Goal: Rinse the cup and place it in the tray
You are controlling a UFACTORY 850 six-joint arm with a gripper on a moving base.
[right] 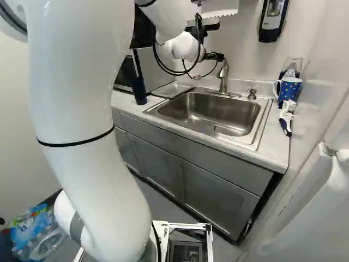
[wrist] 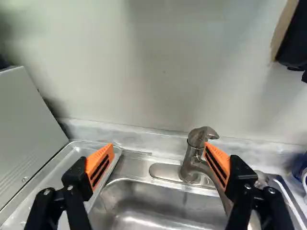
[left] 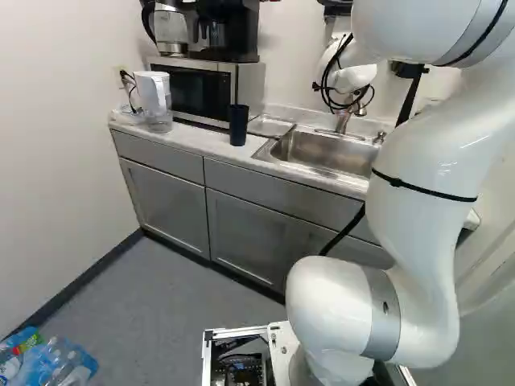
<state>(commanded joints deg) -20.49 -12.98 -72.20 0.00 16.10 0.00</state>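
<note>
Above the back of the sink (right: 210, 112), my gripper (right: 216, 57) is close to the faucet (right: 223, 76) in the right base view. In the wrist view the gripper (wrist: 159, 146) stands open, nothing between its pads; one finger overlaps the faucet's spout. A tall dark cup (left: 239, 125) is upright on the counter, left of the sink. The shallow metal tray (wrist: 62, 165) lies between the sink and the microwave, beyond the other finger in the wrist view. A blue dotted mug (right: 289, 90) is at the counter's right end.
A microwave (left: 197, 90) with a coffee maker on top and a white pitcher (left: 153, 95) occupy the counter's left part. A white-handled brush (right: 286, 117) lies near the mug. A soap dispenser (right: 271, 21) hangs on the wall. Bottle packs (left: 56, 363) lie on the floor.
</note>
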